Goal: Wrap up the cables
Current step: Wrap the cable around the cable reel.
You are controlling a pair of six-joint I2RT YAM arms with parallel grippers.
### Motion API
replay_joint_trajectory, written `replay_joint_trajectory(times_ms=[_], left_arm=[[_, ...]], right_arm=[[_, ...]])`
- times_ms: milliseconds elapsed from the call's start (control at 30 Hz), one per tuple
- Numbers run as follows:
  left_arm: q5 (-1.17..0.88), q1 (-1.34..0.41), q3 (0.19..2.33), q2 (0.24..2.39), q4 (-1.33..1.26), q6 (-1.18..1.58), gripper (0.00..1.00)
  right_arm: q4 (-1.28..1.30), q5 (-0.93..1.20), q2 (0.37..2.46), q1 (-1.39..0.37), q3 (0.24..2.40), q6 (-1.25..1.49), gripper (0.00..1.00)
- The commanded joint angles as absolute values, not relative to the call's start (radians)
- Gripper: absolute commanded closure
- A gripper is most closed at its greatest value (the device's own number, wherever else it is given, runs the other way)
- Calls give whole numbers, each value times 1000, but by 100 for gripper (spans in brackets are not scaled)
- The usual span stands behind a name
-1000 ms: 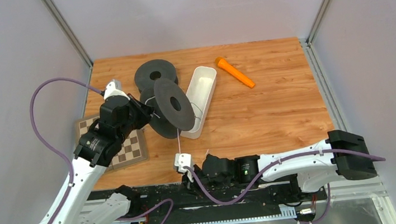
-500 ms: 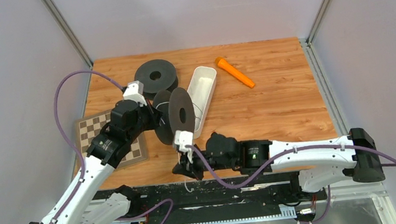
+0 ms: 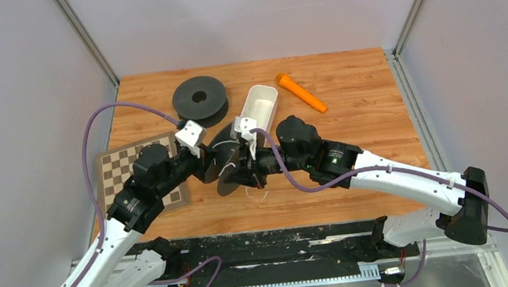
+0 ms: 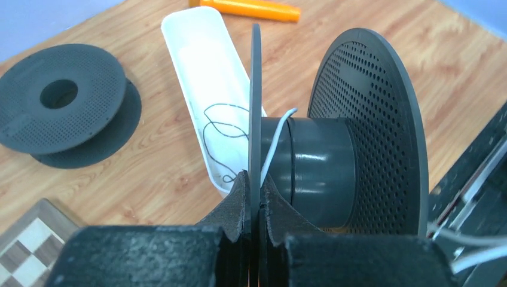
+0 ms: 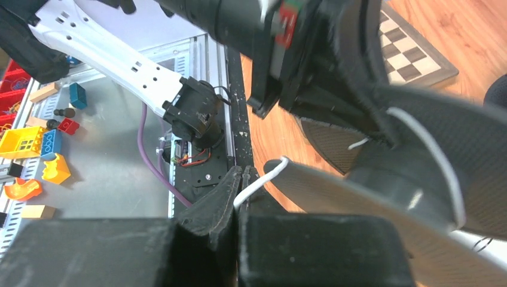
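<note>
My left gripper (image 4: 255,179) is shut on the thin flange of a black spool (image 4: 359,119) and holds it on edge; in the top view the gripper (image 3: 206,165) is at the left of the spool (image 3: 228,166). A whitish cable (image 4: 274,143) runs over the spool's hub. My right gripper (image 5: 241,173) is shut on this white cable (image 5: 266,176), just below the spool's rim (image 5: 370,203); in the top view it (image 3: 252,177) is at the spool's right. A thin dark cable (image 4: 218,128) lies coiled in the white tray (image 4: 179,36).
A second black spool (image 3: 199,99) lies flat at the back left. The white tray (image 3: 265,97) stands behind the grippers, with an orange tool (image 3: 301,92) to its right. A chessboard (image 3: 115,170) lies at the left. Toy bricks (image 5: 30,143) lie off the table.
My right gripper has moved from the near table edge up to the spool, drawing the white cable with it. My left gripper has swung the spool to the right and nearer.
</note>
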State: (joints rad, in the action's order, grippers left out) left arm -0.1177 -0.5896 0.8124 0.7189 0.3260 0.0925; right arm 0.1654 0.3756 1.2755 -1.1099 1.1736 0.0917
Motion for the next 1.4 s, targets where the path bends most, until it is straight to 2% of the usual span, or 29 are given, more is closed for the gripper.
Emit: replay_joint_trajectory(times_ms=[0,333,567,800,1233,1367], left_arm=[[-299,-589,842,714,393,-168,100],[-373,-589,861,662,498,-339,100],[-484,-589,895,624,543,-330,100],[-595,-589,1005,610,627,-297,100],[-593,-589,1081,602,463,116,100],[-569,-589,1061,592,348,276,100]], right_arm=[[124,479,1278,-1076,1242,91,100],[143,481,1234,-997,1196,89,100],[183,542,1134,-917,1103,91,96],[231,515,1069,-890,1038,42,100],[215,480,930,-886,900,46,95],[99,515,888,-887,823,96,86]])
